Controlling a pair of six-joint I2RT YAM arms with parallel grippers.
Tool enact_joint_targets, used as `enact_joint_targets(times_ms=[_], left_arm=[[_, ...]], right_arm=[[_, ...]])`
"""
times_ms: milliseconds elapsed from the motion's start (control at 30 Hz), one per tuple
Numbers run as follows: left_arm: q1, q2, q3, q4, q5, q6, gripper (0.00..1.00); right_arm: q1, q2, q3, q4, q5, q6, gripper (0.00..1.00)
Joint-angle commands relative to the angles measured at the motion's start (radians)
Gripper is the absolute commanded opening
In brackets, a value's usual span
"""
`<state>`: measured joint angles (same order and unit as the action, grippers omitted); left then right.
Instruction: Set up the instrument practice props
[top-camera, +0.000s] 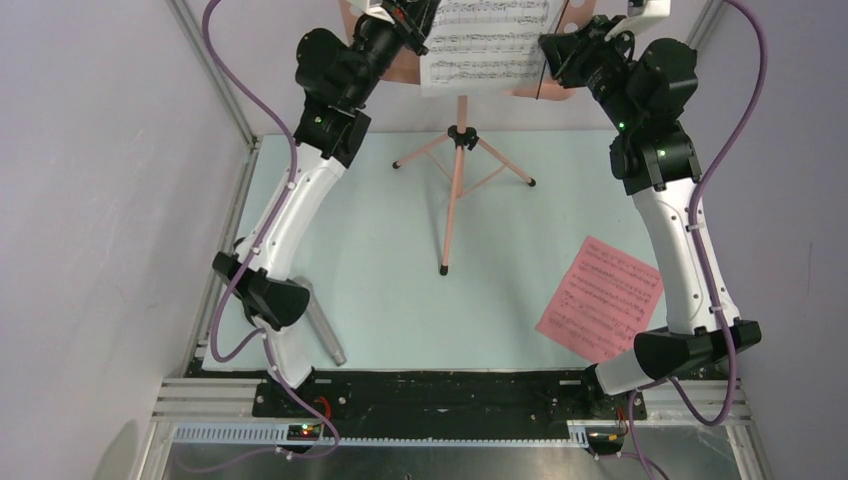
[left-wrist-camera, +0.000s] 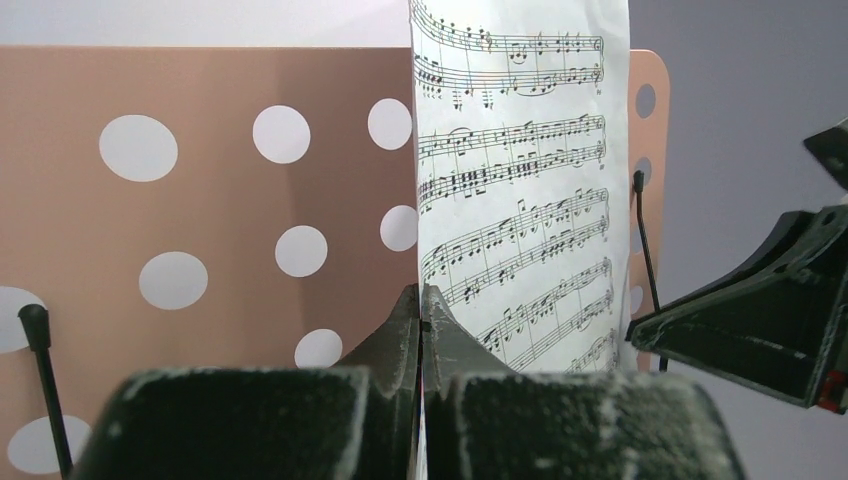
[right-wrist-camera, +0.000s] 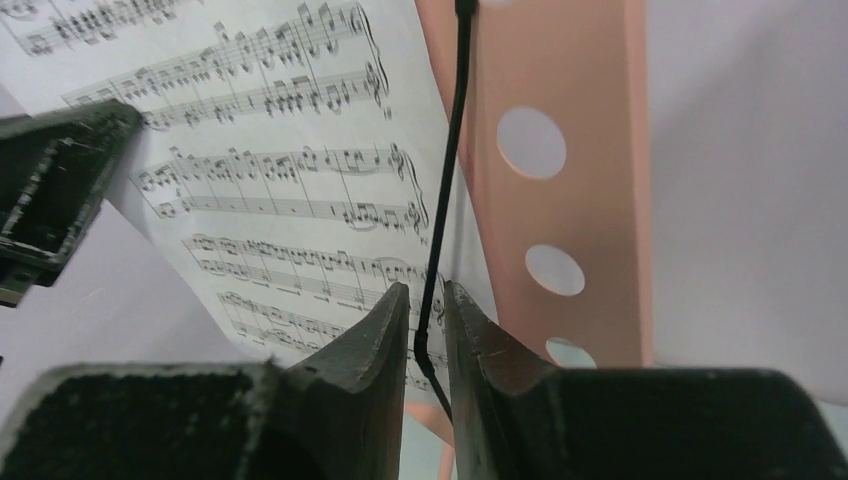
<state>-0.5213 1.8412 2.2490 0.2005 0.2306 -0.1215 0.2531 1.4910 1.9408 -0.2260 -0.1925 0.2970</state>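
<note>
The salmon-pink music stand (top-camera: 455, 190) stands on its tripod at mid-table, its perforated desk (left-wrist-camera: 200, 200) facing me. A white sheet-music page (top-camera: 487, 45) rests upright on the desk. My left gripper (left-wrist-camera: 421, 300) is shut on that page's left edge. My right gripper (right-wrist-camera: 427, 295) is at the page's right side, open by a narrow gap. The desk's thin black page-holder wire (right-wrist-camera: 445, 190) runs between its fingers without being pinched. A pink sheet-music page (top-camera: 600, 298) lies flat on the mat at the right. The grey microphone (top-camera: 325, 325) lies by the left arm's base.
A second black page-holder wire (left-wrist-camera: 40, 380) stands at the desk's left side. The stand's three legs spread over the pale mat (top-camera: 380, 260). Metal frame posts (top-camera: 215, 70) and grey walls close in both sides. The two wrists are apart, one at each side of the white page.
</note>
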Motion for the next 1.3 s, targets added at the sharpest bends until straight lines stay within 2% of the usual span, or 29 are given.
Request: enact_joint_targets(times_ms=[0,133,267,467,633,833,1267], left_arm=[[-0.008,0.019,0.055,0.045,0.013,0.031,0.00],[-0.015,0.031,0.059,0.063,0.014,0.036,0.00],[-0.028,0.040,0.062,0.084,-0.021,0.034,0.00],[-0.046,0.084,0.113,0.106,-0.012,0.085,0.00],[-0.048,0.109,0.139,0.108,0.002,0.114,0.00],[-0.052,0.122,0.152,0.112,-0.059,0.089,0.00],[-0.057,0.137,0.158,0.112,-0.061,0.039,0.00]], right_arm=[[-0.003,-0.045,0.006,0.112,0.023,-0.013,0.24],[-0.004,-0.040,0.005,0.126,0.011,-0.014,0.17],[-0.006,-0.038,0.005,0.119,-0.005,-0.019,0.00],[-0.021,-0.072,-0.060,0.173,-0.020,-0.021,0.00],[-0.039,-0.102,-0.130,0.268,-0.096,-0.018,0.00],[-0.050,-0.154,-0.232,0.395,-0.086,0.010,0.00],[-0.046,-0.182,-0.302,0.501,-0.100,-0.022,0.00]])
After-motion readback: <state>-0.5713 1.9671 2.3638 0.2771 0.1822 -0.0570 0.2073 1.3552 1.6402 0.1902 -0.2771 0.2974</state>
